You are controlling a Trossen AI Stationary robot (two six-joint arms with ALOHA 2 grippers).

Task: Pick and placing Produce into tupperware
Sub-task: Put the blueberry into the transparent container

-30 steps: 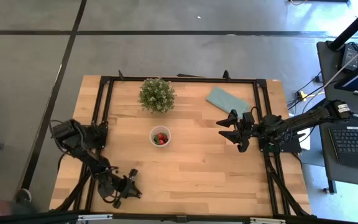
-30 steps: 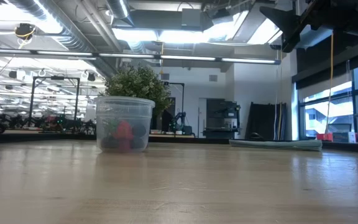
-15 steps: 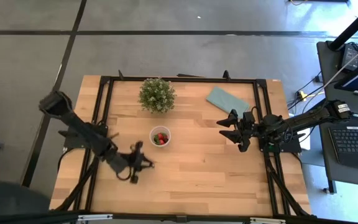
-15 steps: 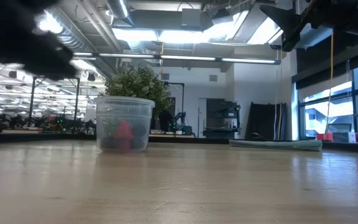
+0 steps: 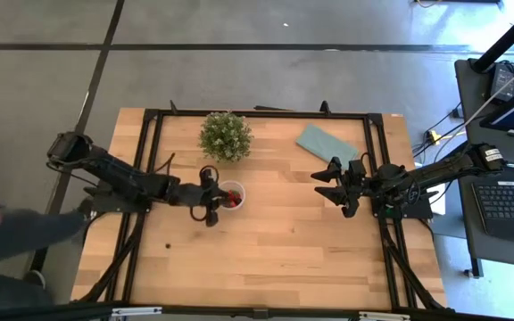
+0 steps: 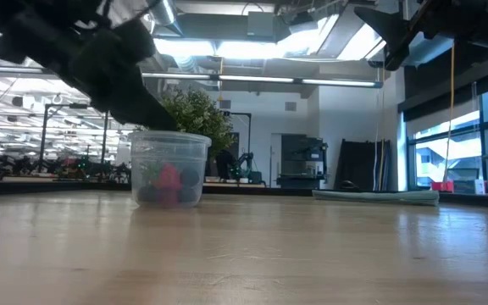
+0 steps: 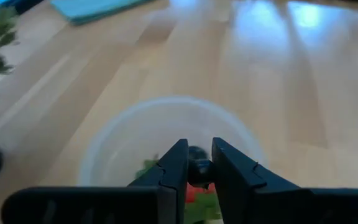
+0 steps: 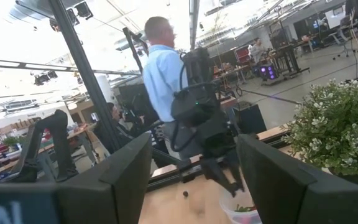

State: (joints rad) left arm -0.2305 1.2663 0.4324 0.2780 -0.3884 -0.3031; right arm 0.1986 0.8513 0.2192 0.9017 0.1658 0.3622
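Note:
The clear round cup (image 5: pixel 230 194) stands on the wooden table in front of the potted plant; red strawberries (image 7: pixel 194 194) lie inside it. My left gripper (image 5: pixel 211 198) hangs over the cup's left rim (image 7: pixel 166 102), shut on a small dark berry (image 7: pixel 197 168). In the low view the left arm (image 6: pixel 100 59) slants down toward the cup (image 6: pixel 169 169). My right gripper (image 5: pixel 333 183) waits open above the table's right half, away from the cup. A tiny dark speck, perhaps another berry (image 5: pixel 167 243), lies on the table left of and nearer than the cup. My left gripper pinches the dark berry (image 7: pixel 197 169) between its two fingertips (image 7: pixel 176 167). The fingers slant down from the table's left. The berry is lifted clear, above the cup's opening.
A bushy potted plant (image 5: pixel 225 135) stands just beyond the cup. A flat teal cloth (image 5: pixel 326 143) lies at the far right. A black frame (image 5: pixel 257 114) rims the table. A person's sleeve (image 5: pixel 16 236) shows at the near left, off the table. Bare wood lies near the front edge.
My left arm has swung from the table's near-left corner up and toward the far right, ending over the cup. The right arm and the cup have kept still. A person has come into the high view at the near left.

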